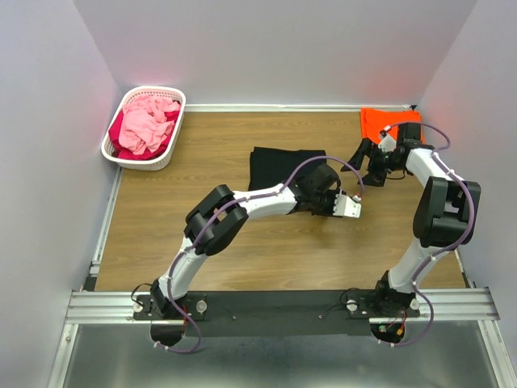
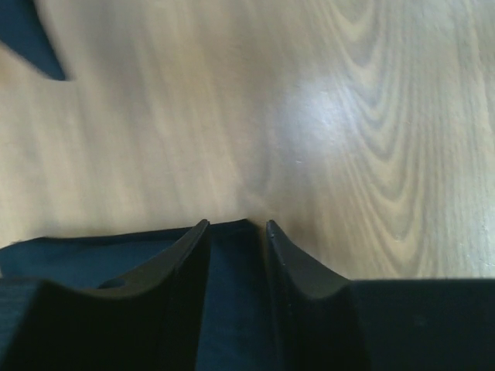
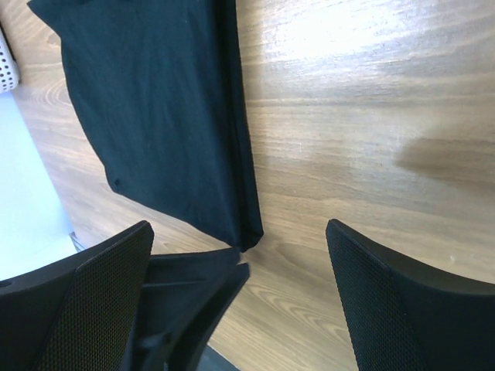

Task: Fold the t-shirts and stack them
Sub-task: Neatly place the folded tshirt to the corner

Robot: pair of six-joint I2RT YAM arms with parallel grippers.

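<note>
The black t-shirt (image 1: 275, 166) lies folded flat in the middle of the table. It also shows in the right wrist view (image 3: 155, 108). My left gripper (image 1: 323, 192) is down at its near right corner. In the left wrist view (image 2: 237, 226) the jaws stand close together with black cloth (image 2: 232, 294) between them. My right gripper (image 1: 365, 164) is wide open and empty, just right of that corner, its mesh pads (image 3: 371, 301) far apart. The orange t-shirt (image 1: 384, 120) lies folded at the back right, behind the right gripper.
A white lattice basket (image 1: 121, 149) with pink and red cloth stands at the back left. Walls close in on the left, back and right. Bare wooden table (image 1: 161, 226) lies in front of the black shirt.
</note>
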